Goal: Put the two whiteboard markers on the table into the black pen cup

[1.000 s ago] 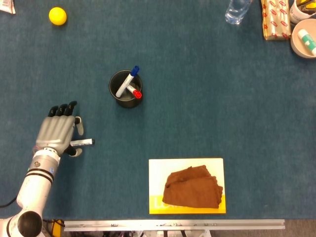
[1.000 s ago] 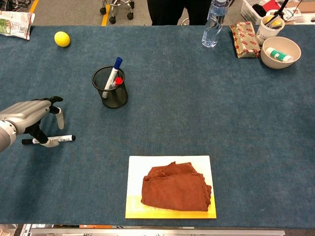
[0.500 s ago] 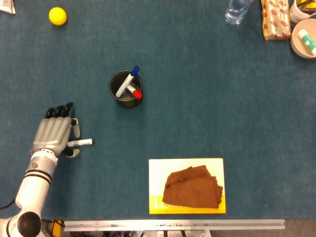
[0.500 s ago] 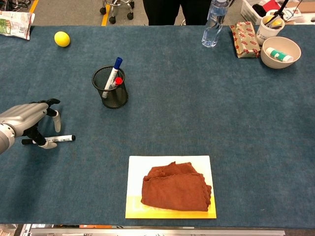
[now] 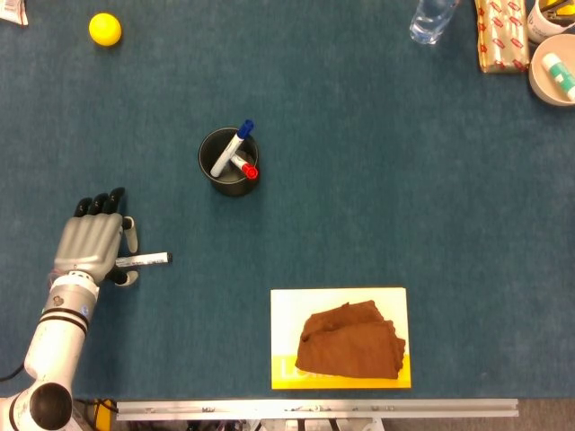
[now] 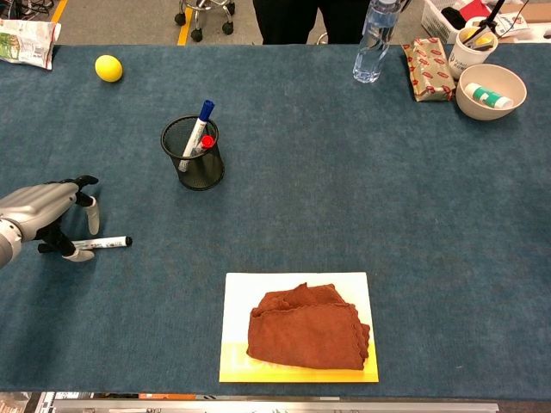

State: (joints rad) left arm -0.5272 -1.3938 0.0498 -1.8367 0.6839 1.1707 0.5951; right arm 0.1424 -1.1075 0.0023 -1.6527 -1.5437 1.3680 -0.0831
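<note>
The black mesh pen cup point(image 5: 225, 186) point(image 6: 200, 172) stands left of the table's middle. A blue-capped marker point(image 5: 236, 142) point(image 6: 200, 120) and a red-capped marker point(image 5: 247, 170) point(image 6: 205, 142) stand inside it. A third marker with a black cap point(image 5: 148, 259) point(image 6: 105, 243) lies flat on the table, below and left of the cup. My left hand point(image 5: 91, 241) point(image 6: 43, 213) hovers palm down over that marker's left end, fingers apart, holding nothing. The thumb hangs beside the marker. My right hand shows in neither view.
A yellow ball point(image 5: 104, 29) lies at the far left. A brown cloth point(image 5: 350, 341) rests on a white and yellow board near the front edge. A water bottle point(image 6: 372, 39), a snack packet point(image 6: 428, 56) and a bowl point(image 6: 491, 90) stand at the far right.
My left hand has drawn back to the left and slightly toward me. The black-capped marker has stayed where it lay, and more of it now shows.
</note>
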